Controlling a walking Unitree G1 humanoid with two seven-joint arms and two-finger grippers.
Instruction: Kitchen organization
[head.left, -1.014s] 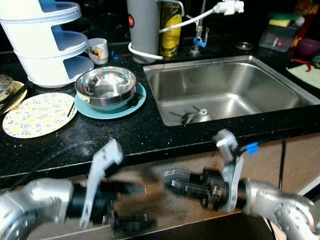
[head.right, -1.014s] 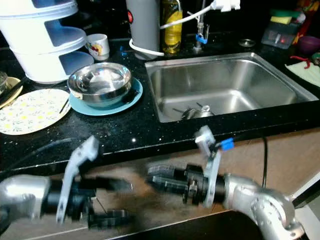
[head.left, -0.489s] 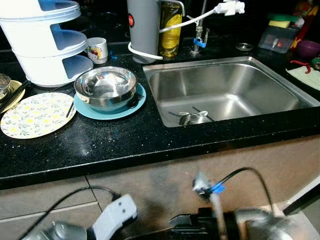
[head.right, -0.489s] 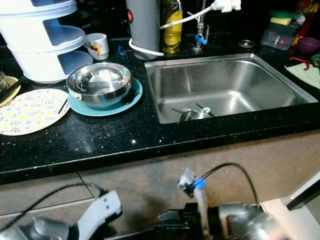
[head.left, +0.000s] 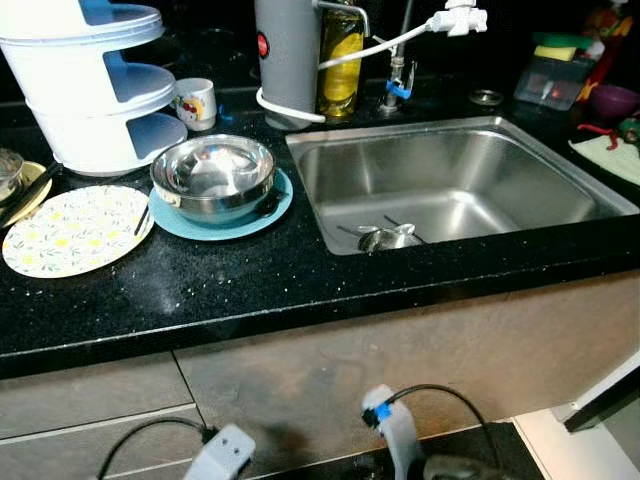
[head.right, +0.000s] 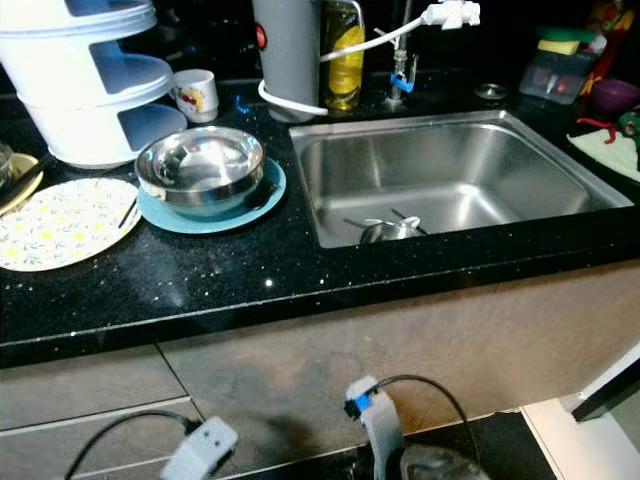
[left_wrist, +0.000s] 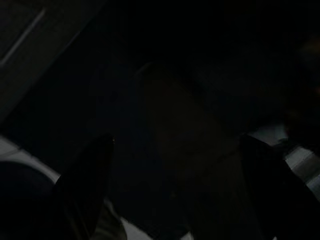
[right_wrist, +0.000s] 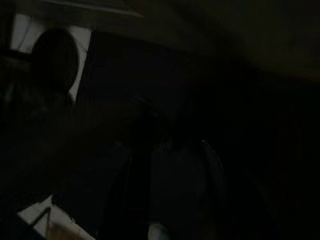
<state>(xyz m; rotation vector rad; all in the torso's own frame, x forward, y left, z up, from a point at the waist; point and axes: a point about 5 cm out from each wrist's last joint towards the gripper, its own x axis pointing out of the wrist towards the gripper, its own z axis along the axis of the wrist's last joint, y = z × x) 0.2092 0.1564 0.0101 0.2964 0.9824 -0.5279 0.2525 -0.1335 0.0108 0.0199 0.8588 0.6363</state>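
Left pincer (left_wrist: 170, 190) hanging low in the dark with fingers spread apart, right pincer state impossible to tell; on the black bench (head.left: 250, 280), steel bowl (head.left: 212, 175) on teal plate (head.left: 250, 215), left of the sink (head.left: 450, 185).

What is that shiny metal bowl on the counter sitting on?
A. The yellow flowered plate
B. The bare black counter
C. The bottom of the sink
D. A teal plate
D: the steel bowl rests on a teal plate, whose rim shows around it, to the left of the sink and beside the flowered plate, which lies apart from it.
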